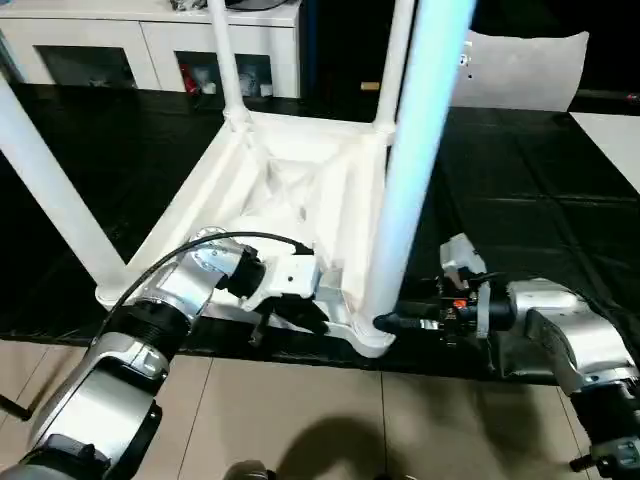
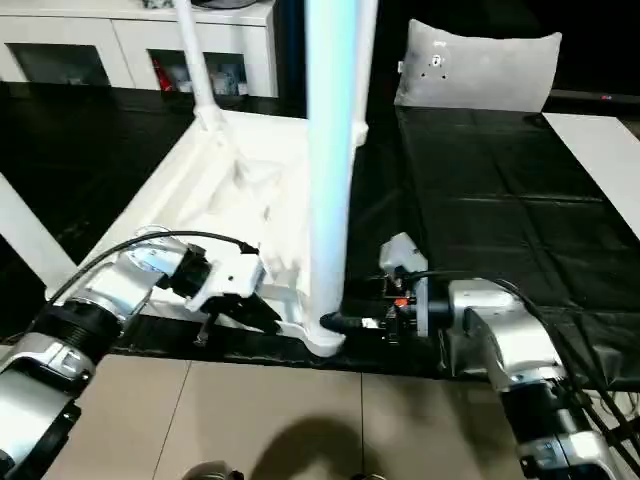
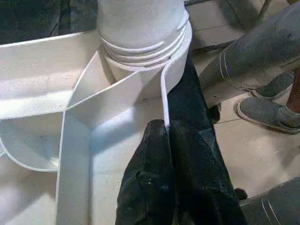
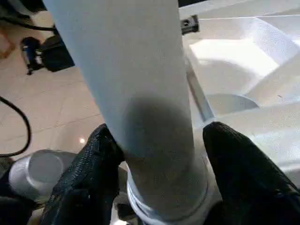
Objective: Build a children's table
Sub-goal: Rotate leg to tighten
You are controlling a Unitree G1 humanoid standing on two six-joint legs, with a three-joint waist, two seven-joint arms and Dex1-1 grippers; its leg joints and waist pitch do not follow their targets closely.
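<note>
Your right gripper [image 4: 159,164] was clasped around the near leg [image 1: 415,160] low down, one black finger [image 4: 89,173] on each side of the tube just above the threaded collar where it entered the corner socket [image 1: 372,335]. Your left gripper [image 3: 171,154] was pinched closed on a thin upright rib [image 3: 165,101] of the tabletop [image 1: 300,200], right beside that same socket — the two fingers pressed together with the rib's edge between their tips.

The tabletop was white plastic, lying underside up on the black mat [image 1: 520,200], its near edge at the mat's border with the tiled floor [image 1: 300,410]. Its underside showed raised ribs running diagonally toward the sockets. From the near leg, two more white legs stood in the far corners [image 1: 228,60] [image 1: 395,60], and a fourth [image 1: 50,190] rose at the near corner on your left side — all tapered tubes.

Your left forearm [image 1: 150,320] reached in from the left, wrist bent toward the socket; your right forearm [image 1: 560,335] came in low and level from the right. Beyond the tabletop stood a white cabinet [image 1: 150,45]. In the left wrist view, a person's legs and grey shoes [image 3: 267,112] were on the floor just past the corner.
</note>
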